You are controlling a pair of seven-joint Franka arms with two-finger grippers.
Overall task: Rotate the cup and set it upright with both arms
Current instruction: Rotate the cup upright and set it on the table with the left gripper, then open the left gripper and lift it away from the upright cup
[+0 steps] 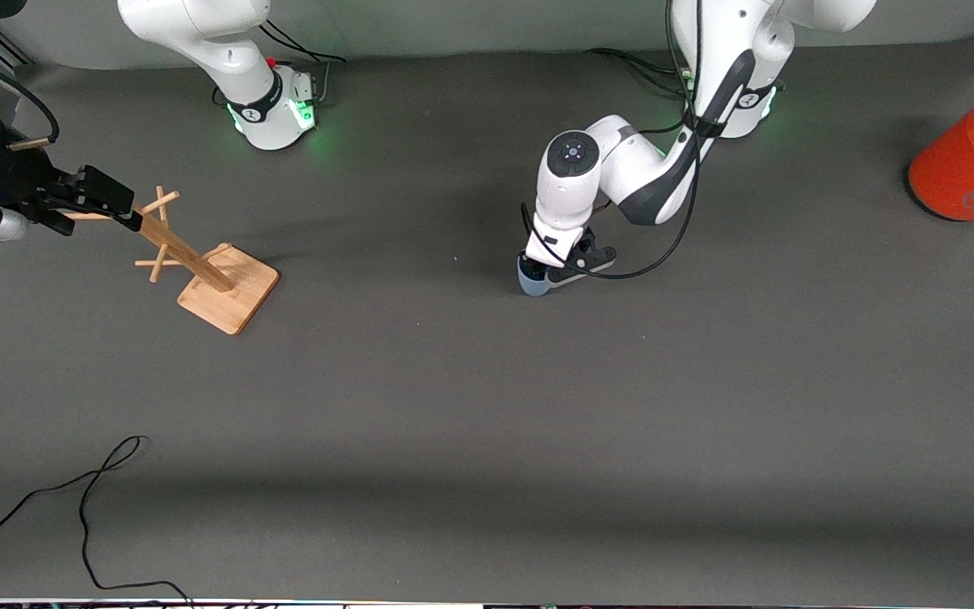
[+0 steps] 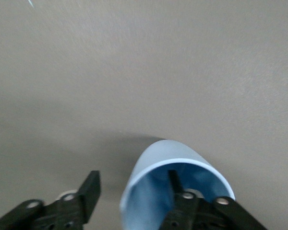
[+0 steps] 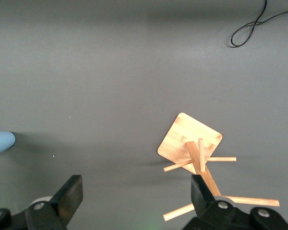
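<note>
Near the middle of the dark grey table (image 1: 453,423), the cup (image 1: 533,281) is standing with its open mouth upward, its light-blue wall showing just below the left arm's wrist in the front view. The left gripper (image 1: 548,275) is sitting low over it, straddling the rim: in the left wrist view one finger (image 2: 175,184) is reaching down inside the cup (image 2: 149,191) against the inner wall, while the other finger (image 2: 90,189) is standing outside, clear of the outer wall with bare table showing between. The jaws are parted and are not pinching the cup wall; nothing is being carried.

Toward the right arm's end of the table, the right gripper (image 1: 98,207) is hanging in the air over the wooden mug tree (image 1: 199,266). Its fingers (image 3: 69,191) are spread wide and are holding nothing. That arm is waiting. The mug tree (image 3: 197,153) is standing upright on its square base, pegs sticking out from the post. In the right wrist view the cup (image 3: 1,142) is showing at the frame's edge, well apart from the mug tree.

An orange-red can (image 1: 973,165) with a grey lid is standing at the left arm's end of the table, well apart from the cup. A black cable (image 1: 85,507) is trailing across the table nearer to the front camera than the mug tree.
</note>
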